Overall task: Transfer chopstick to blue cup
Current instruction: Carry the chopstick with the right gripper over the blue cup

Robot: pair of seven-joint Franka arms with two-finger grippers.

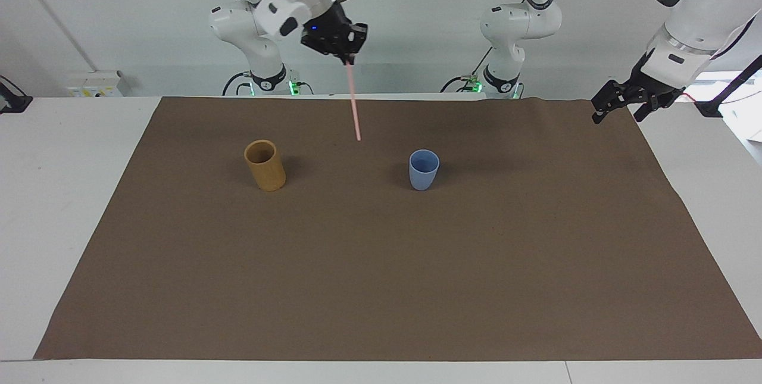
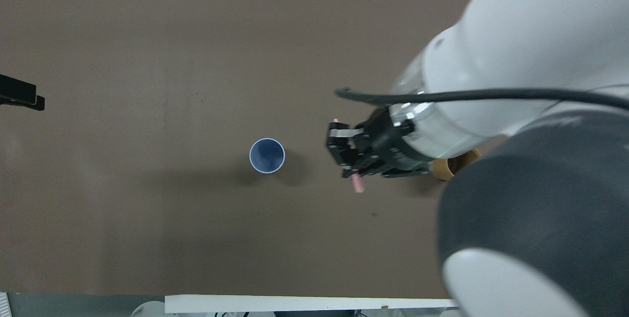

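My right gripper (image 1: 344, 58) is shut on the top of the pale pink chopstick (image 1: 354, 103) and holds it high over the mat, between the two cups. The stick hangs nearly upright, its lower tip in the air above cup height. In the overhead view the right gripper (image 2: 346, 152) hides most of the chopstick (image 2: 358, 187). The blue cup (image 1: 424, 169) stands upright and empty mid-mat; it also shows in the overhead view (image 2: 267, 155). My left gripper (image 1: 616, 105) is open and waits over the mat's edge at the left arm's end, also seen in the overhead view (image 2: 22, 98).
A tan cylindrical cup (image 1: 265, 165) stands upright and empty toward the right arm's end, level with the blue cup; in the overhead view the tan cup (image 2: 457, 165) is mostly covered by the right arm. A brown mat (image 1: 381, 265) covers the table.
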